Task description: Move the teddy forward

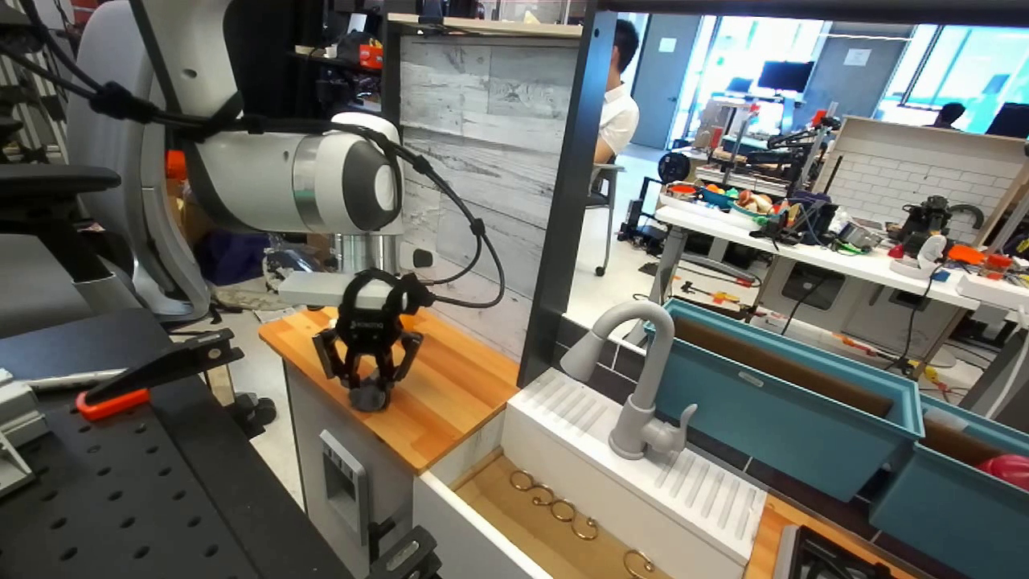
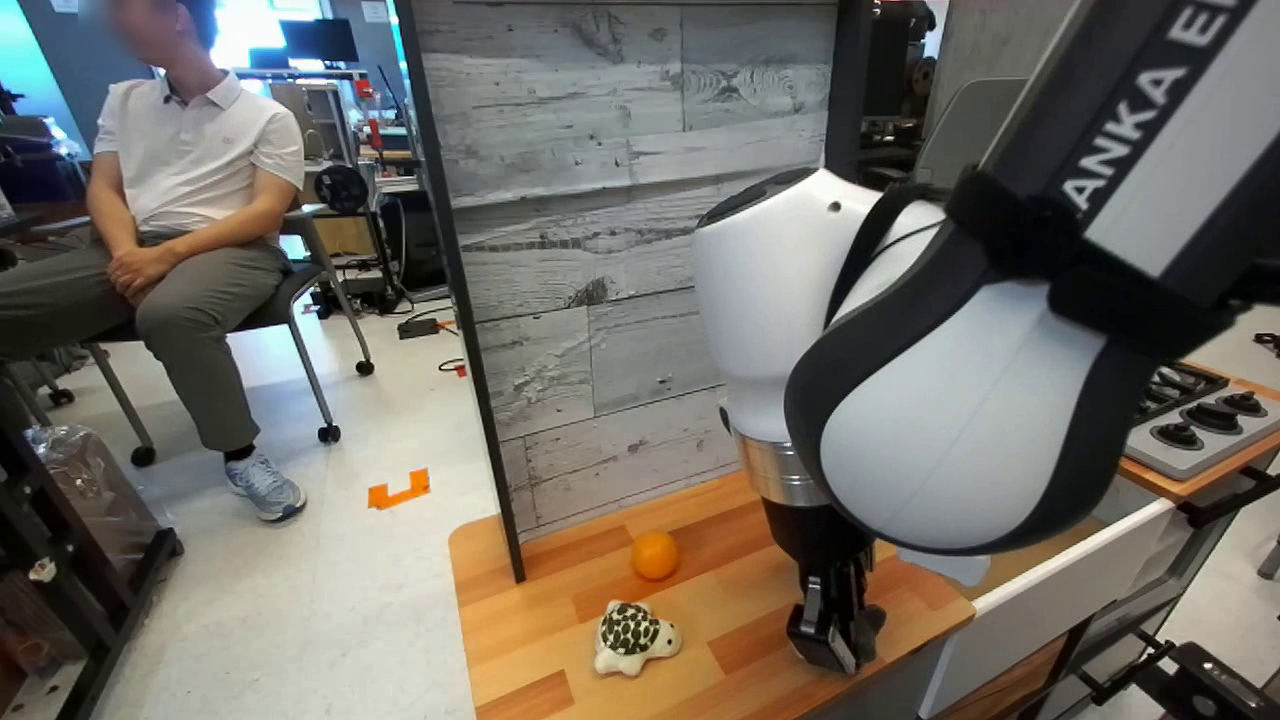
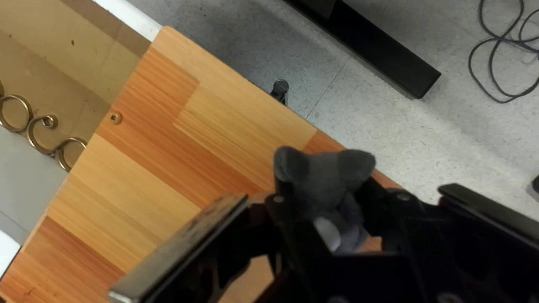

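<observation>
From left in an exterior view, a toy turtle (image 2: 632, 640) and a round orange object (image 2: 655, 555) rest on the table (image 2: 735, 590) well clear of the action, perhaps to leave a free path. At right, near the edge, the jaws are clamped on the teddy (image 2: 872, 622), parted only by its body, 2 ears showing in the wrist view, likely for a secure hold.
</observation>
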